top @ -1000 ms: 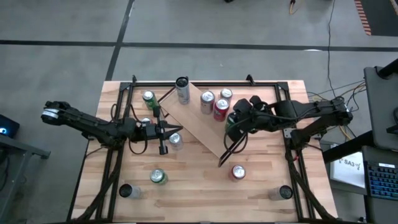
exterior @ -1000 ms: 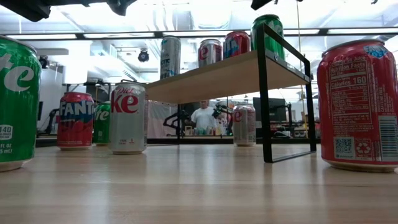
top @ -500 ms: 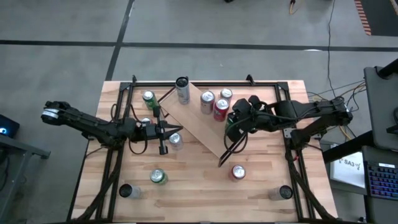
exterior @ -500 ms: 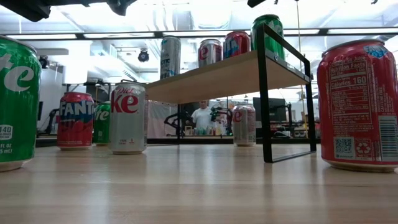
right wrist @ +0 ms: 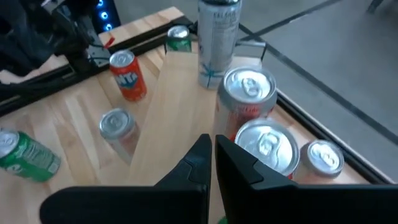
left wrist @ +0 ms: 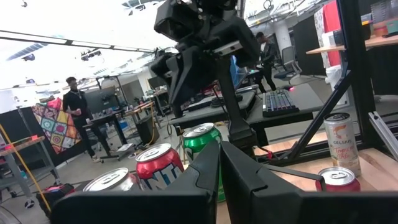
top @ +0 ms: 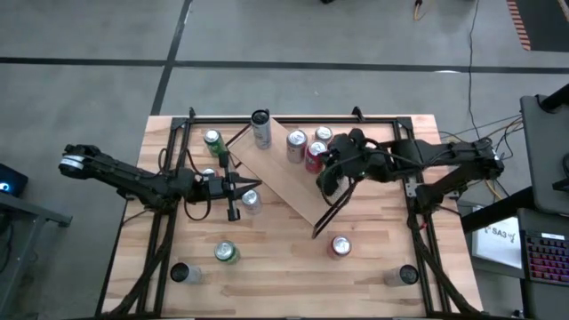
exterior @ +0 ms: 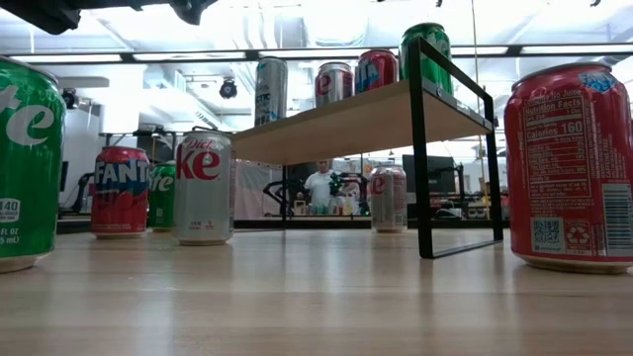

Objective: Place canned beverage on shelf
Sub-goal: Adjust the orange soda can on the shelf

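I have the right end effector (top: 327, 180) stretched in over the shelf (top: 283, 178), fingers clenched on nothing — it has slid toward the shelf's middle from where it sat half a second ago, above the green can (exterior: 424, 52) at the board's end. My left end effector (top: 234, 188) waits clenched beside the silver can (top: 251, 201) on the bench (top: 373, 258).

The right pincer (top: 325, 180) is shifting leftward over the shelf (top: 283, 178), drawing closer to the red can (top: 315, 155) there.
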Controlling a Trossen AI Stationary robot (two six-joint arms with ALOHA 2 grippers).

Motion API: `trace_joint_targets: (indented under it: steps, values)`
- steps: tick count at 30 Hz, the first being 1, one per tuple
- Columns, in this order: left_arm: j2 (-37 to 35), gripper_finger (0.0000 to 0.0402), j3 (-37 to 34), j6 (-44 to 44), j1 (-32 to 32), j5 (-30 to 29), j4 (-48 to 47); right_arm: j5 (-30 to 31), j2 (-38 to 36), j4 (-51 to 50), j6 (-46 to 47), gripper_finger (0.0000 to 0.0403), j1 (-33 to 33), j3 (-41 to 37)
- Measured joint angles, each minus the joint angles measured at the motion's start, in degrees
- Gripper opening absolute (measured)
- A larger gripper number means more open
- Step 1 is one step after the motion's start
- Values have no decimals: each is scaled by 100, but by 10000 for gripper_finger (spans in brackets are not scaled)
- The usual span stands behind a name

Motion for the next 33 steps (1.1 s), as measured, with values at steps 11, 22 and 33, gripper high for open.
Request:
trace_joint_targets:
  steps: [11, 22, 33]
  values:
    - [1, 0, 0, 2, -1, 0, 1, -39, 375, 161, -243, 12, -430, -22]
    - [0, 0, 0, 26, -2, 0, 0, -47, 463, 159, -428, 12, -791, -1]
    - [0, 0, 0, 28, -2, 0, 0, -309, 490, 69, -443, 12, -969, -1]
